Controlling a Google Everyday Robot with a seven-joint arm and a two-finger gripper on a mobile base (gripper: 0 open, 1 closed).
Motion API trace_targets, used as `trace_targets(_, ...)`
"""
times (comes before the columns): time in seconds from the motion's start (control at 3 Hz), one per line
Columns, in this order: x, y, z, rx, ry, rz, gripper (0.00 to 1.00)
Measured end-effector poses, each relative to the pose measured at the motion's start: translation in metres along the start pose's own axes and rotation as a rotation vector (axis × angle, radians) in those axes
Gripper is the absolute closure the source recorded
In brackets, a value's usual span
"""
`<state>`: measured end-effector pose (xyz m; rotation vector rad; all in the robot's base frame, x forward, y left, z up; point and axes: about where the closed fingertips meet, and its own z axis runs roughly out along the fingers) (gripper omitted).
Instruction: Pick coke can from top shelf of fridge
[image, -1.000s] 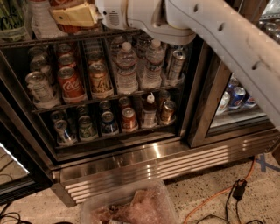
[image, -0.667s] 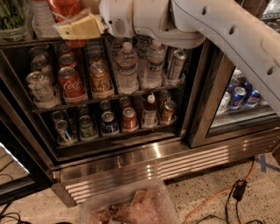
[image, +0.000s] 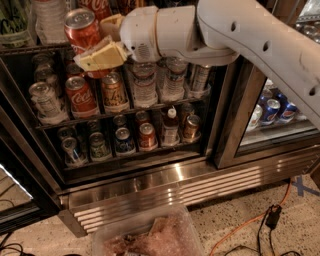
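Item: coke can (image: 82, 32), upper left of frame, tilted, in front of the top shelf (image: 25, 48) rail. Holder: my gripper (image: 102, 42), tan pads pinching its sides, likely to draw it out of the fridge (image: 165, 182).

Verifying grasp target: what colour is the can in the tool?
Red with silver top: the can, in the tool at upper left; camera view.

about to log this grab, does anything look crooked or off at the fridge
The coke can, clamped in the hand at upper left, is tilted, its top leaning left. Cans and bottles on the racks stand upright; no spill shows.
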<state>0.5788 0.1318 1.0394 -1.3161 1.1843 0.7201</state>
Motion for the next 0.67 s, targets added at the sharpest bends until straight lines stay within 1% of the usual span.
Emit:
trace_targets(0.33,0.02,0.006,0.0,-0.002,0.023,0.013,1.0)
trace_targets(0.67,0.031,0.011,-0.001,0.005,0.019,0.029,1.0)
